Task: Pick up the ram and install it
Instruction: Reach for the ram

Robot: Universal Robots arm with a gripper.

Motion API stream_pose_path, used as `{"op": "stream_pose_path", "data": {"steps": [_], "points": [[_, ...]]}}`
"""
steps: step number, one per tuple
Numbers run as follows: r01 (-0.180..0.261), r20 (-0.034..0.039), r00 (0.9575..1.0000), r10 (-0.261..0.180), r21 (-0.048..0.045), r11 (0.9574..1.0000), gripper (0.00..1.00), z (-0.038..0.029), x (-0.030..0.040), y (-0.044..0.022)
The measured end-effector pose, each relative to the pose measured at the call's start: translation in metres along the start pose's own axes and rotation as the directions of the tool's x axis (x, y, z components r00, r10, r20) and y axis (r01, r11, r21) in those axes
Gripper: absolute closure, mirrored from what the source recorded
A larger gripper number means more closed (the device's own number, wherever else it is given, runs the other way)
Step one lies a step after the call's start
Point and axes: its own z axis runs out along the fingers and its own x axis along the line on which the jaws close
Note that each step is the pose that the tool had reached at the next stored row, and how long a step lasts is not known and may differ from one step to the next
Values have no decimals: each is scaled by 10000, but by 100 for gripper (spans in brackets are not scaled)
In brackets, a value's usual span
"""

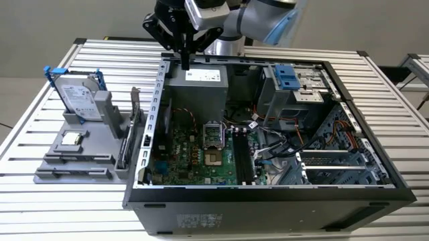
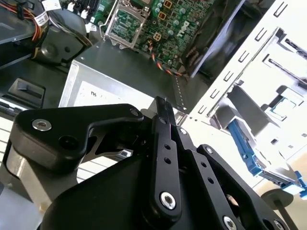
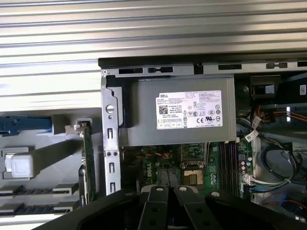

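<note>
**Desk:** Claw status?

**Operator:** I have the black two-finger claw point(image 1: 184, 64) hanging above the far rim of the open black steel tower case point(image 1: 159, 110), over the boxy grey sheet-metal power supply point(image 1: 198, 86). The fingers are drawn close together. I see nothing pinched between them in either wrist view.

**Desk:** And the ram?

**Operator:** I cannot place it for certain. There is no thin green-blue stick in the claw. My guess is it sits either in the long narrow troughs point(image 1: 70, 160) at the near end of the matt grey moulded plastic fixture point(image 1: 50, 176), or in the dark memory slots point(image 1: 242, 158) on the green motherboard point(image 1: 188, 155). Both read only as dark strips. The claw is well apart from either.

**Desk:** Why the fixture?

**Operator:** I judge it stands parts on edge so the fingers can take them from above. The silver hard drive in its blue frame point(image 1: 77, 98) is upright. The green bracketed expansion card point(image 3: 87, 158) stands on its edge just beside the case wall. Everything rests on a slatted aluminium table point(image 1: 67, 213).
</note>
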Motion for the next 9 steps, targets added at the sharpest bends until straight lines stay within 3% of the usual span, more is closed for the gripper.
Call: {"op": "stream_pose_path", "data": {"steps": [9], "points": [[1,0,10000,-1,0,10000,100,-2,117,-8]]}}
